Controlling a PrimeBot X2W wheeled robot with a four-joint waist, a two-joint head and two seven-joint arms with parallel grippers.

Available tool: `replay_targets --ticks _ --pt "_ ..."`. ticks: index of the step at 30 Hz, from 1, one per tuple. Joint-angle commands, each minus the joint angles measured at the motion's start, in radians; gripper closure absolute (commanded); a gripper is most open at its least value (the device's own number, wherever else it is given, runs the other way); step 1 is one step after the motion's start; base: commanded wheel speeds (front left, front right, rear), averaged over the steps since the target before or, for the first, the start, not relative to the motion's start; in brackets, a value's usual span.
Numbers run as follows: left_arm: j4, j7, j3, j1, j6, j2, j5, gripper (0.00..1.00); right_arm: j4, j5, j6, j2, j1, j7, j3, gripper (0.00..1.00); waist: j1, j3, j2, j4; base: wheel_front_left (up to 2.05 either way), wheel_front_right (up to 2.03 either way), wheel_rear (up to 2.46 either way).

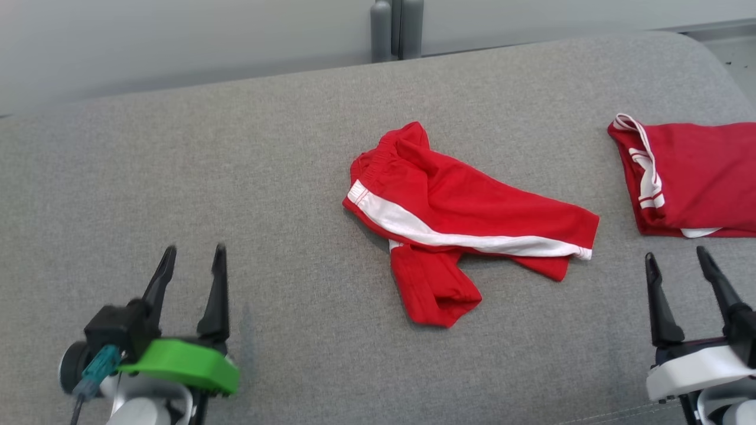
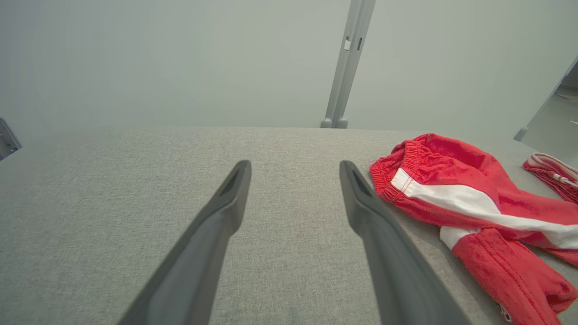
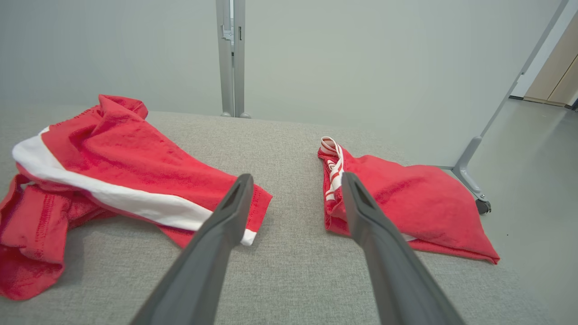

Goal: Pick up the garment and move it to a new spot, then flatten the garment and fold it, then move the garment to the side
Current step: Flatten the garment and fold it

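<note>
Head view: the red shorts [image 1: 460, 218] lie crumpled mid-way across the grey cushion [image 1: 236, 147], between our left gripper [image 1: 195, 248] and right gripper [image 1: 675, 252], both splayed and empty.

Left wrist: the waistband [image 2: 397, 167] sits just right of our gripper.

Right wrist: a second red garment [image 3: 406, 198] lies just beyond; we might snag it, or pinch one layer only.
</note>
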Motion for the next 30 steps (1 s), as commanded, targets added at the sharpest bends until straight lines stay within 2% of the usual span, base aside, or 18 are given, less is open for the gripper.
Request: replay_targets --ticks 1,6,14,20,30 --pt "0.01 -0.012 0.012 0.041 -0.005 0.021 0.007 0.0 0.013 -0.009 0.0 0.012 0.016 -0.024 0.007 0.0 0.0 -0.033 0.0 -0.005 0.0 0.0 0.0" --pt "0.046 -0.028 0.051 0.121 -0.031 0.039 0.009 0.0 0.048 -0.016 0.0 0.02 0.035 -0.056 0.026 0.0 0.0 -0.069 0.0 0.032 0.0 0.0 0.0" --pt "0.074 -0.032 0.134 0.214 -0.068 -0.006 0.043 0.0 0.039 -0.002 0.0 0.039 0.052 -0.059 0.045 0.0 0.0 -0.107 0.0 0.136 0.0 0.0 0.0" --pt "0.082 -0.032 0.185 0.254 -0.117 -0.048 0.081 0.0 0.054 0.0 0.0 0.057 0.076 -0.06 0.032 0.0 0.0 -0.138 0.0 0.2 0.0 0.0 0.0" --pt "0.116 -0.032 0.25 0.281 -0.201 -0.112 0.137 0.0 0.042 0.002 0.0 0.081 0.113 -0.06 0.003 0.0 0.0 -0.174 0.0 0.211 0.0 0.0 0.0"
